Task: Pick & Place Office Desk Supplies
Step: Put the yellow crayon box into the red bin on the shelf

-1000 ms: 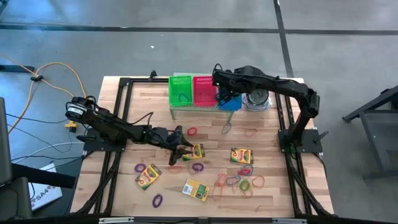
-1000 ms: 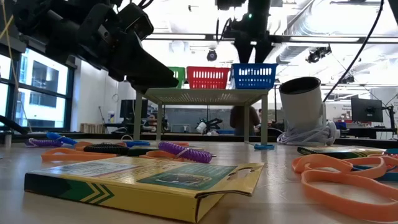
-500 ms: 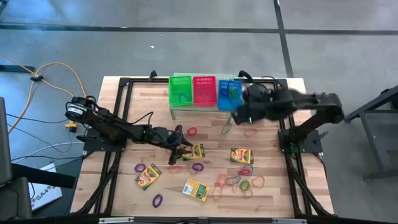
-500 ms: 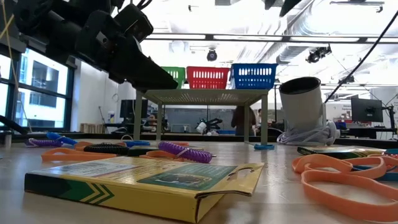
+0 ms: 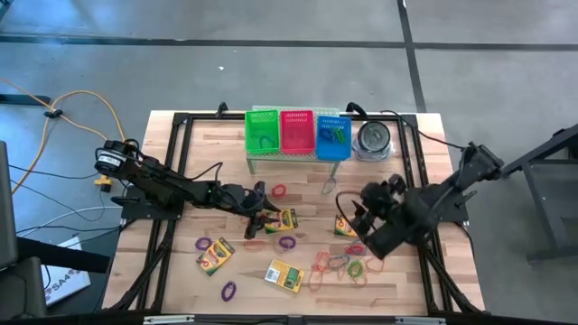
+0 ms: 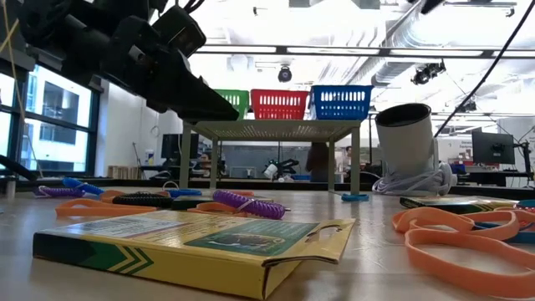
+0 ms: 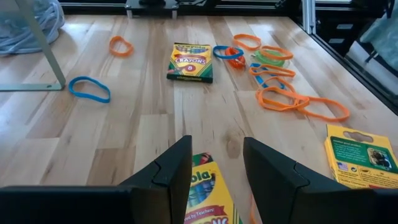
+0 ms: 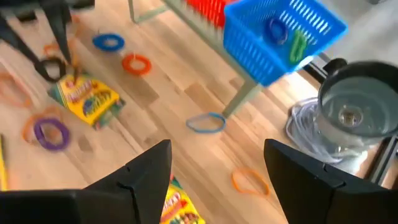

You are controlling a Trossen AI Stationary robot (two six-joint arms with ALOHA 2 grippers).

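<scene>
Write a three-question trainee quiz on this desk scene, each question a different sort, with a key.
1. True or false: the left gripper stands over a crayon box.
2. Multiple choice: which mesh basket stands in the middle of the raised shelf? A green basket; B red basket; C blue basket.
3. Fill in: the right gripper is ____, with nothing between its fingers.

Key: 1 true; 2 B; 3 open.

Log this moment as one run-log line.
left gripper: above crayon box | right gripper: open, empty, above table | blue basket: rubber bands inside
</scene>
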